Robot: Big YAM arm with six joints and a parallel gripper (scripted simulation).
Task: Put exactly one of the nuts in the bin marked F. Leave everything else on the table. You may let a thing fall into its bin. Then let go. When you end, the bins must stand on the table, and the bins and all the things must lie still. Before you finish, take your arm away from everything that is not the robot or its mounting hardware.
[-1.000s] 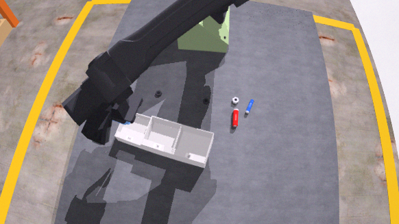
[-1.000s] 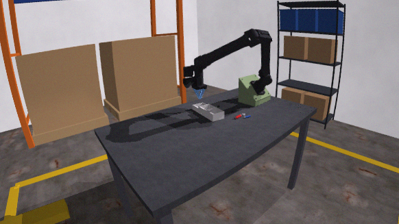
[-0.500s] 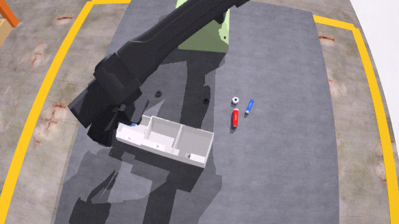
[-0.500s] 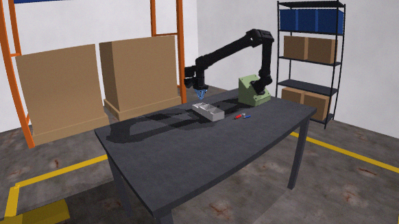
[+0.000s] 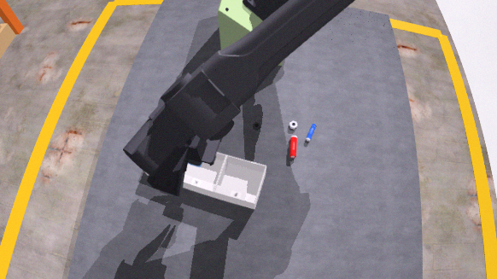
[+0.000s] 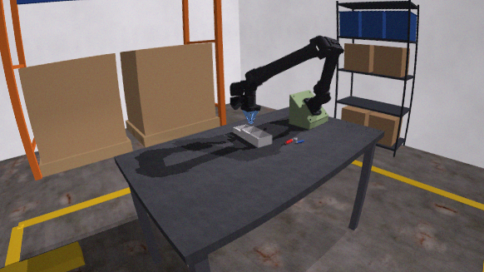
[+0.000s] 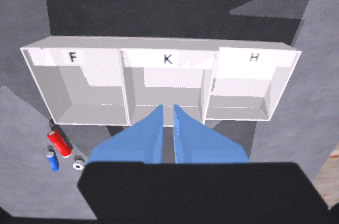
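Observation:
The white three-part bin (image 5: 226,179) lies on the table, marked F (image 7: 73,57), K (image 7: 167,59) and H (image 7: 254,57) in the wrist view. All three parts look empty. My gripper (image 7: 168,111) hovers above the near wall of part K, its blue fingers almost together with nothing between them. It also shows in the exterior view (image 6: 250,118). A silver nut (image 5: 293,124) lies on the table beyond the F end of the bin, and also shows in the wrist view (image 7: 78,164). A black nut (image 5: 256,125) lies behind the bin.
A red cylinder (image 5: 293,146) and a blue cylinder (image 5: 311,132) lie beside the silver nut. The green arm base (image 5: 239,15) stands at the back of the table. My arm hides the H end of the bin in the top view.

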